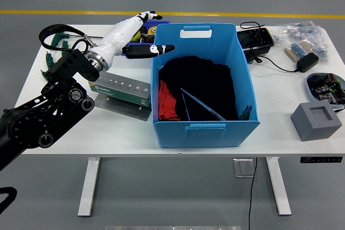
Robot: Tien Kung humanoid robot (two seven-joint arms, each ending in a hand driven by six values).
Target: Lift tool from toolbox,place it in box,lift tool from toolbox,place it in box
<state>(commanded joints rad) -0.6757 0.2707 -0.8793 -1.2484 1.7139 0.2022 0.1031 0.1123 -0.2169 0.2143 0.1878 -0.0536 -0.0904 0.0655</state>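
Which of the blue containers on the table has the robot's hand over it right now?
The small dark blue bin at the table's far edge: the left hand is above it, fingers spread and holding nothing. The big light blue box stands beside it.

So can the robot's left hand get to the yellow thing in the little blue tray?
Probably yes. The left hand is open and hovers right over the small blue tray, beside the big blue box. The yellow thing is mostly hidden under the hand, so I can't see anything blocking it.
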